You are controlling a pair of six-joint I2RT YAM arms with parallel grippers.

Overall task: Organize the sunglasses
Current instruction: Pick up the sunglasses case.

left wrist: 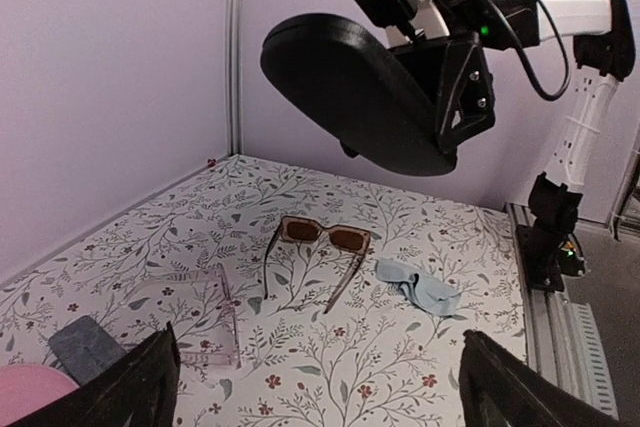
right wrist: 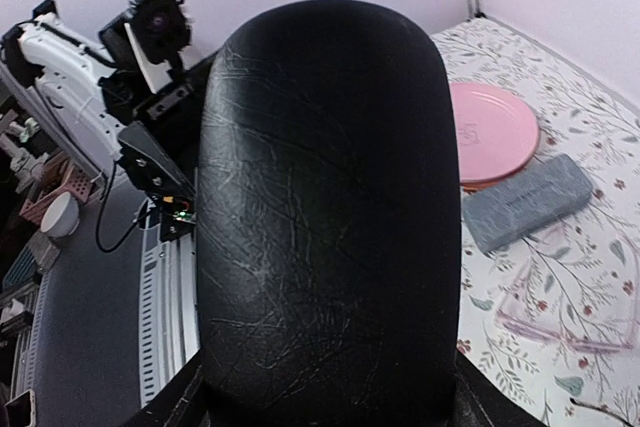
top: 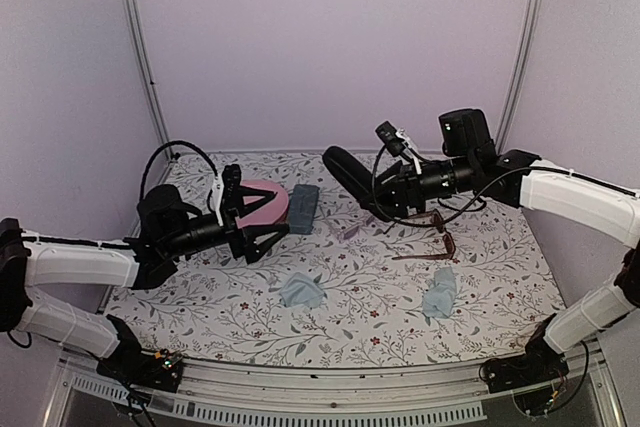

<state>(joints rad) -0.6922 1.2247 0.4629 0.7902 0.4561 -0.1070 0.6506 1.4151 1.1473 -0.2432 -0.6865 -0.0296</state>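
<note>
Holding the case [left wrist: 360, 97] in your right gripper [top: 388, 190], left gripper [top: 265, 230] open and empty, you've stowed neither brown sunglasses [left wrist: 322, 236] nor pale sunglasses [left wrist: 205, 319] yet.

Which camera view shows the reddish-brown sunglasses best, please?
The left wrist view: the reddish-brown sunglasses lie whole, unobstructed. The top view shows them small; in the right wrist view they are nearly all out of frame.

1. Reddish-brown sunglasses [left wrist: 322, 235]: dark lenses, arms unfolded, front upright, resting on the floral table [left wrist: 400, 347].
2. Pale pinkish sunglasses [left wrist: 226, 312]: see-through frame, arms unfolded, lying on the same table near the first pair, not touching it.
</note>
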